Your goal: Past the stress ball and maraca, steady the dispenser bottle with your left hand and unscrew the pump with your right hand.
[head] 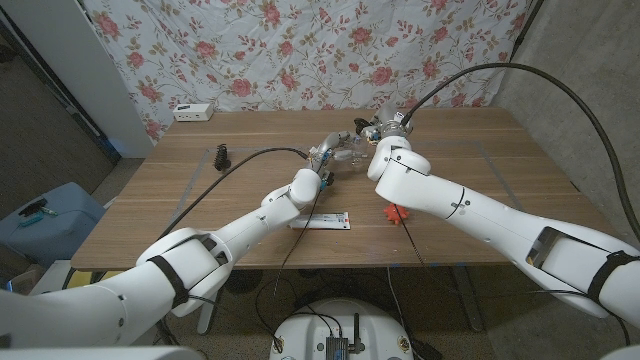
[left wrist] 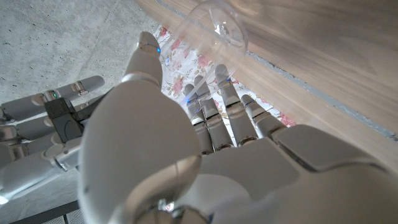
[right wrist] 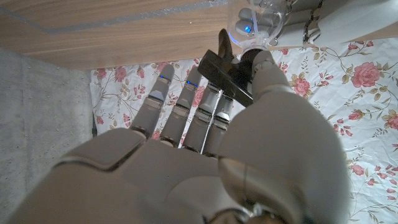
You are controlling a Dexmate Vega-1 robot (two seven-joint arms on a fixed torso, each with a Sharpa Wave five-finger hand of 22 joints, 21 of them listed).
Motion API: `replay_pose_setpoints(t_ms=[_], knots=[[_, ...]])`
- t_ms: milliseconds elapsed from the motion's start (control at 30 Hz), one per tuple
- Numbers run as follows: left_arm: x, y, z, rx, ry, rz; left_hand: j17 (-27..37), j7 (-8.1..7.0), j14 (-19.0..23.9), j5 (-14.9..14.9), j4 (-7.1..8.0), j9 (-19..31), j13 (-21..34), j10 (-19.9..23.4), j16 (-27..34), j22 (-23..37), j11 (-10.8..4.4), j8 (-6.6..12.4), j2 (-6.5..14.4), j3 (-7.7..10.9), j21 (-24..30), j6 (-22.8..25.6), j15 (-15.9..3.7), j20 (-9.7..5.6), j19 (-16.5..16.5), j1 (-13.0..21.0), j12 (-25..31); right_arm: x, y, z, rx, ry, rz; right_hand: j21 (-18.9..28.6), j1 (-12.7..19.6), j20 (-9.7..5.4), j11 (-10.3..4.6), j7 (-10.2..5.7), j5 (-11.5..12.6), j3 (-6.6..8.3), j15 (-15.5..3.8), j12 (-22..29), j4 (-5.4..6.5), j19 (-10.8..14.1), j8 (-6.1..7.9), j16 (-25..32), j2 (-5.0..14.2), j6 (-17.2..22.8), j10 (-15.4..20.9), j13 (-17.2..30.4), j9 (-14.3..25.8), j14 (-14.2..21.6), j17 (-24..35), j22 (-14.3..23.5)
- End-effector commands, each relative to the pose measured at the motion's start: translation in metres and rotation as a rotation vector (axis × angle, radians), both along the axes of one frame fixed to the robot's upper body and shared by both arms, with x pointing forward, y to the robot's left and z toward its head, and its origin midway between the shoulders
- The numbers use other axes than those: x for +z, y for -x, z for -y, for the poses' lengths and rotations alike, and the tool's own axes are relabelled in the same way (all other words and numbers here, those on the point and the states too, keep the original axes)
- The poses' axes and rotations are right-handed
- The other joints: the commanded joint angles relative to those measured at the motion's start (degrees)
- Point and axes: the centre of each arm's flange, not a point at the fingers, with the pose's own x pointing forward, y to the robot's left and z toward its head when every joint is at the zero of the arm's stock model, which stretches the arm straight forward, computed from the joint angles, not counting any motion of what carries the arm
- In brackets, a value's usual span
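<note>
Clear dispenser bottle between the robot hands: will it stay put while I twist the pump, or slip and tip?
The dispenser bottle looks clear and empty, so probably light and easy to tip. Its glossy wall may slip within the left robot hand. The black pump is at the right robot hand; twisting could spin the bottle.

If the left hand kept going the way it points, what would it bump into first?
Probably the clear bottle: the left hand already has its fingers around it. Past that is the right hand.
</note>
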Motion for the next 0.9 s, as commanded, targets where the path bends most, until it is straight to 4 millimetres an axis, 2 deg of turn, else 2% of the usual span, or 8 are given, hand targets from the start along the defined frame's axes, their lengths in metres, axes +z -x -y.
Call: replay_pose_setpoints(t_ms=[33,500,900], knots=[[-0.001,0.0,-0.002,-0.005,0.001,0.001,0.2,-0.88,3.9,0.4,4.11,0.2,5.1,3.9,0.1,0.0,-3.36,0.33,7.6,4.5,0.0,6.2,-7.99,-3.7,0.6,-6.5,0.5,0.012,0.005,0.001,0.035,0.005,-0.034,-0.2,0.5,-0.53,-0.27,-0.11,0.3,0.45,-3.82,0.5,0.06,0.1,0.79,0.4,0.3,1.4,1.0,0.1,0.1,0.9,0.4,0.1],[-0.001,0.0,-0.007,-0.001,0.001,0.003,0.2,-1.03,3.8,0.4,4.06,0.2,5.2,4.0,0.1,0.0,-3.32,0.29,7.6,4.58,0.0,6.2,-8.01,-3.69,0.5,-6.5,0.5,0.031,0.006,0.006,0.117,0.029,-0.126,-0.3,1.1,-0.48,-0.08,-0.02,0.2,0.63,-3.77,0.2,0.14,0.1,0.95,0.5,1.01,1.7,1.1,-0.2,0.0,0.6,0.8,0.1],[-0.003,0.002,-0.012,0.007,0.003,0.004,0.2,-0.99,3.8,0.4,4.03,0.2,5.2,4.0,0.1,0.0,-3.39,0.22,7.6,4.57,0.0,6.1,-7.97,-3.7,0.5,-6.6,0.5,0.046,0.01,0.011,0.115,0.053,-0.139,-0.2,1.3,-0.55,0.22,0.05,0.0,0.54,-3.55,0.2,0.26,0.3,1.11,0.7,1.36,2.0,1.4,-0.3,-0.1,0.6,1.1,0.1]])
